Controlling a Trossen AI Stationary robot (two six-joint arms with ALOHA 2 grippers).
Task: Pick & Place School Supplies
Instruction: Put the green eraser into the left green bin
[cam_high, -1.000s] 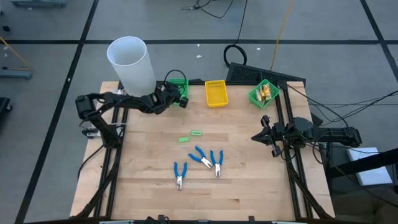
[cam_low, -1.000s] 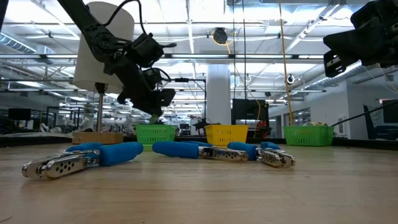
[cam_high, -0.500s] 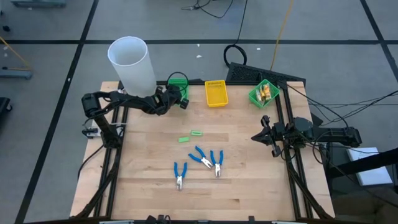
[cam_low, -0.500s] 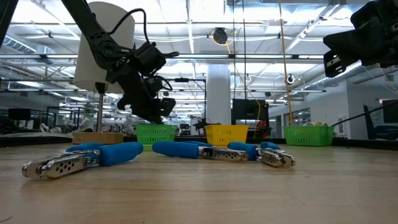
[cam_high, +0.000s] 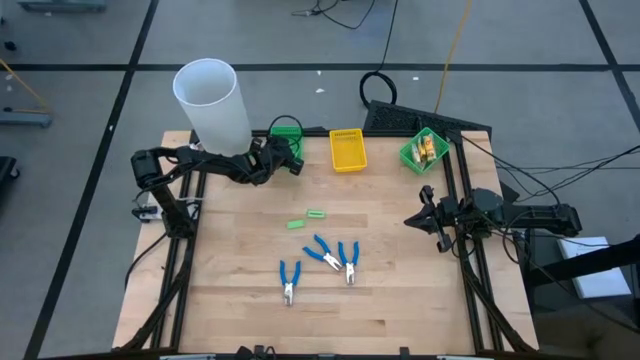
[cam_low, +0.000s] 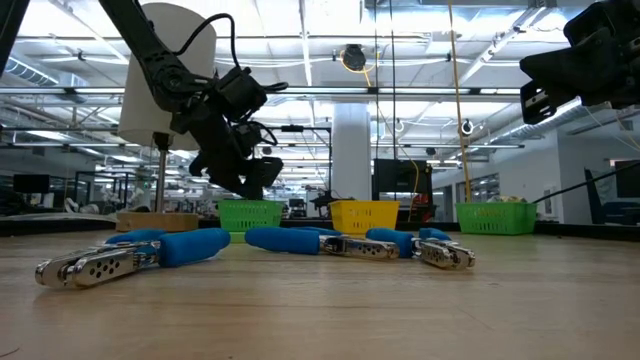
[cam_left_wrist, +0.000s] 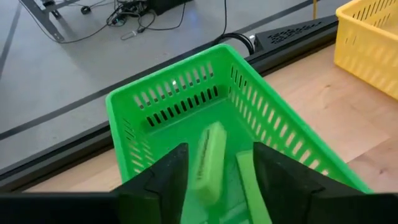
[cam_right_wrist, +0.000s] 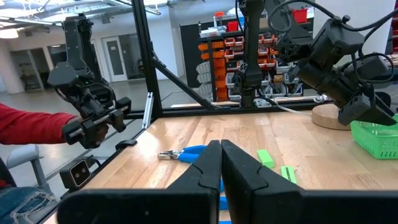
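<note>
My left gripper (cam_left_wrist: 224, 180) is open above the far-left green bin (cam_left_wrist: 174, 99). A light-green piece (cam_left_wrist: 208, 158) shows in the bin between the spread fingers, next to another green piece (cam_left_wrist: 247, 180); neither finger holds it. Two more light-green pieces (cam_high: 316, 214) (cam_high: 296, 224) lie flat mid-table. Three blue-handled pliers (cam_high: 290, 280) (cam_high: 322, 250) (cam_high: 349, 262) lie nearer the near edge. My right gripper (cam_high: 428, 218) waits shut in the air at the table's right edge.
A yellow bin (cam_high: 347, 150) and a second green bin (cam_high: 424, 148) holding yellow-orange sticks stand along the far edge. The tall white cylinder (cam_high: 212, 103) stands at the far left corner. A person's red sleeve (cam_right_wrist: 31, 124) shows beyond the table.
My left gripper shifted a little over the far-left green bin and is opening. The light-green piece that showed at its fingertips in the low view no longer shows there.
</note>
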